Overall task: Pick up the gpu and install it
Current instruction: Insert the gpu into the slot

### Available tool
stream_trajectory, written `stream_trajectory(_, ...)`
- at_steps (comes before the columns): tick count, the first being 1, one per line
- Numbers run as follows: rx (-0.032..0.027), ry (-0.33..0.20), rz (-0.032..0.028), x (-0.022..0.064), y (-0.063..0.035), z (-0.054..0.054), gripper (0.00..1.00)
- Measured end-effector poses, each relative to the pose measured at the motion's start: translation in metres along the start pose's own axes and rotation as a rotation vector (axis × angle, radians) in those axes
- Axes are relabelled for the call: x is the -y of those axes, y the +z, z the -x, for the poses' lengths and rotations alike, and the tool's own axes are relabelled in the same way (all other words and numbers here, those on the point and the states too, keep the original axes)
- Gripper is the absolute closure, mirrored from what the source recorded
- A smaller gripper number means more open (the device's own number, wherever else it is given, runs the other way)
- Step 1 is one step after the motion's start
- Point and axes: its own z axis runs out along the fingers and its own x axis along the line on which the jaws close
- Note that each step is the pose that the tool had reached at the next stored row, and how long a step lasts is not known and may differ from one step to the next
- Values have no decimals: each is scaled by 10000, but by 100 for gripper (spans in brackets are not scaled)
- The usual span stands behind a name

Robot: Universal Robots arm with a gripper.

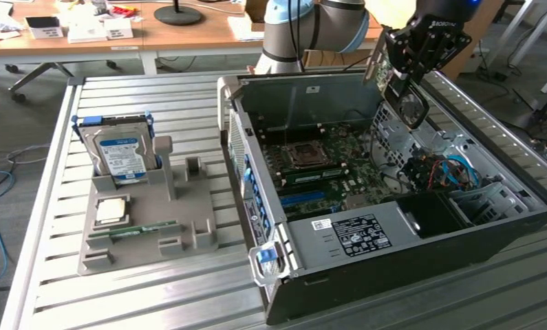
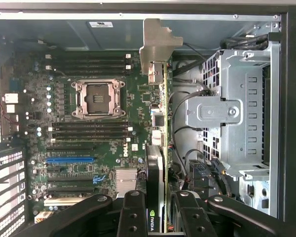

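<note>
We are seeing 1 hand (image 1: pixel 404 74) clenched on the 1 gpu (image 1: pixel 409 103), which is hanging just under it toward 6 o'clock, off the desk (image 1: pixel 163 302) and above the open side of the 1 computer case (image 1: pixel 438 261). In the exterior view, hand and card are sitting at about 1 o'clock. The motherboard (image 1: pixel 338 165) is lying below them toward 8 o'clock, well apart from the card. From the wrist we are looking along the gpu (image 2: pixel 160 123) edge-on: its long axis is running straight away from the hand (image 2: pixel 160 222), and its silver bracket (image 2: pixel 158 44) is at the far end. That axis is lying crosswise to the 1 blue slot (image 2: pixel 69 159). The card is hovering over the seam between the motherboard (image 2: pixel 113 98) and the drive cage (image 2: pixel 237 113), touching neither as far as we are judging. Toward 9 o'clock in the exterior view, 1 grey tray (image 1: pixel 199 206) is carrying 1 upright hard drive (image 1: pixel 122 155), 1 processor chip (image 1: pixel 111 210) and 1 RAM stick (image 1: pixel 135 230). All 3 are lying well apart from the hand.
</note>
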Motion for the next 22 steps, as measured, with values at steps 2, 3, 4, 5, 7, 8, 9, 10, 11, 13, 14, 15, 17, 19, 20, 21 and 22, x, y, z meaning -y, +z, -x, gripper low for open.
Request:
stream_trajectory(2, 0, 0, 0, 0, 0, 0, 73)
stream_trajectory(3, 0, 0, -1, 0, 0, 0, 73)
stream_trajectory(4, 0, -6, -1, 0, 0, 0, 73)
stream_trajectory(5, -1, -32, 0, 0, 0, 0, 73)
stream_trajectory(7, -6, -138, 4, 0, 0, 0, 73)
stream_trajectory(8, -10, -220, 5, 0, 0, 0, 73)
stream_trajectory(9, -15, -331, 7, 0, 0, 0, 73)
stream_trajectory(10, -19, -436, 10, 0, 0, 0, 73)
stream_trajectory(11, -26, -575, 13, 0, 0, 0, 73)
stream_trajectory(13, -39, -847, 19, 0, 0, -1, 73)
stream_trajectory(14, -45, -976, 21, 0, 0, -1, 73)
stream_trajectory(15, -50, -1098, 25, 0, 0, -1, 73)
stream_trajectory(17, -61, -1341, 31, 0, 0, -2, 73)
stream_trajectory(19, -72, -1589, 37, 0, 0, -3, 73)
stream_trajectory(20, -79, -1713, 39, 0, 0, -3, 73)
stream_trajectory(21, -84, -1840, 43, 0, 0, -3, 73)
stream_trajectory(22, -90, -1962, 45, 0, 0, -3, 73)
